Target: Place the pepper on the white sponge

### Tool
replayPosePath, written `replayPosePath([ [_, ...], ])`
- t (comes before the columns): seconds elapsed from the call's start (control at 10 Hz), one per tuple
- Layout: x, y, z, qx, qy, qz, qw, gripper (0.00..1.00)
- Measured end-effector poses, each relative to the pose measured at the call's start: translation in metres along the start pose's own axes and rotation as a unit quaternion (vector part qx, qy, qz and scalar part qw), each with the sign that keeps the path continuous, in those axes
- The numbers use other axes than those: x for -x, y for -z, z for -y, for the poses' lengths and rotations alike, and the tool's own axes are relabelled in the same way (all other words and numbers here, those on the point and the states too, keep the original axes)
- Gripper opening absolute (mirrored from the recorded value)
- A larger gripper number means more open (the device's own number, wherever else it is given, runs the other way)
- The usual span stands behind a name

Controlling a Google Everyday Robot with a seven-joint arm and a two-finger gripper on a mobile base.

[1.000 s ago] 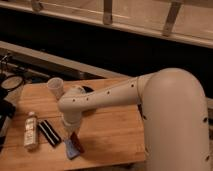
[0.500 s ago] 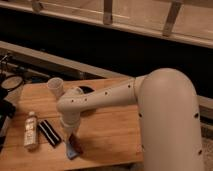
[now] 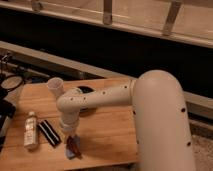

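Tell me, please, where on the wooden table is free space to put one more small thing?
The wooden table is bare on its right half, between the arm and the right edge. The front left is crowded: the bottle, the black striped block, and the white sponge with the pepper, where the gripper hangs. A white cup stands at the back left.

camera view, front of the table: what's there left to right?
Bottle → black striped block → white sponge with the pepper on it, the pincer right above them. The paper cup stands farther back.
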Motion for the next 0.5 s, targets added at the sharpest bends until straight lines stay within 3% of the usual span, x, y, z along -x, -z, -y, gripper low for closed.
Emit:
replayPosePath([
  [0.3, -0.0068, 0.0029, 0.0023, 0.001, 0.001, 0.000, 1.0000, 0.26],
  [0.4, -0.0047, 0.0007, -0.0007, 0.001, 0.004, -0.001, 1.0000, 0.30],
  [0.5, -0.0056, 0.0014, -0.0001, 0.000, 0.004, -0.001, 1.0000, 0.42],
])
